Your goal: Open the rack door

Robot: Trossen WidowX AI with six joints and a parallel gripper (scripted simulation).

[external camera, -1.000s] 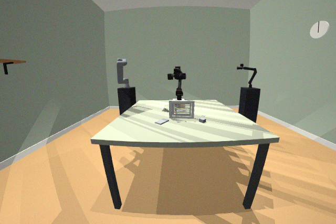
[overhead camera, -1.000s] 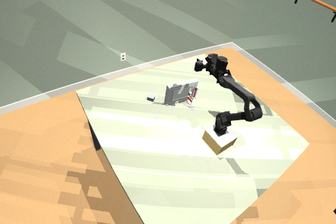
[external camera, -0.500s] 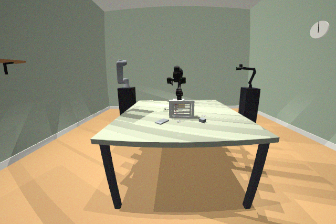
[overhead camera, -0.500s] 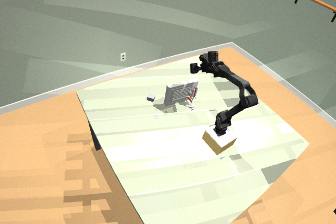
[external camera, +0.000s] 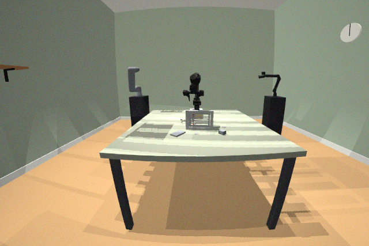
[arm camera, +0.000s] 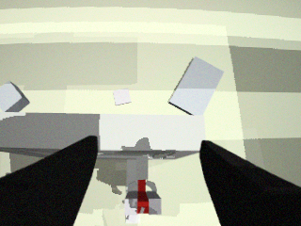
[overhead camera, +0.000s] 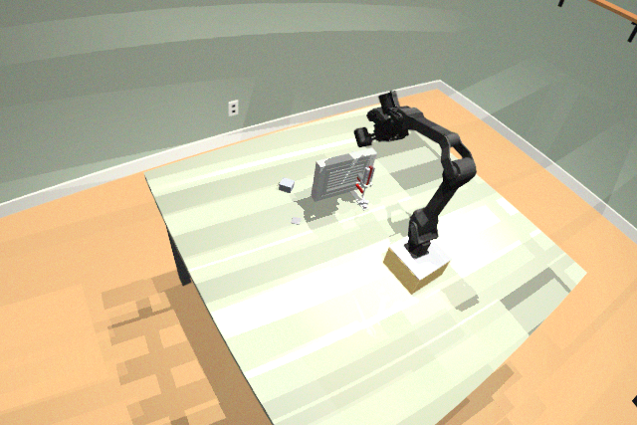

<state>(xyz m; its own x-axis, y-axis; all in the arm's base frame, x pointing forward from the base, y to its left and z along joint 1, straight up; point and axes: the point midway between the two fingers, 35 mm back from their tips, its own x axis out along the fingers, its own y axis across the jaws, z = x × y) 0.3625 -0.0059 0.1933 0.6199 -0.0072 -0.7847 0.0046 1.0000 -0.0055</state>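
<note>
1. Nearest, the gripper hangs above the rack, fingers partly spread and pinching nothing.
2. Beneath them in the wrist view is the frame, its top edge crossing between the fingertips; I see no contact.
3. Lower, on the arm's side of the rack, is the red handle, low in the wrist picture between the two fingers. The coming move turns on this: the hand likely needs to come back toward the base, then down.
4. The handle's long axis looks upright, so the fingers should straddle it before squeezing. The door appears shut.
5. Farther off, past the rack, lie a small block and a flat slab.
</note>
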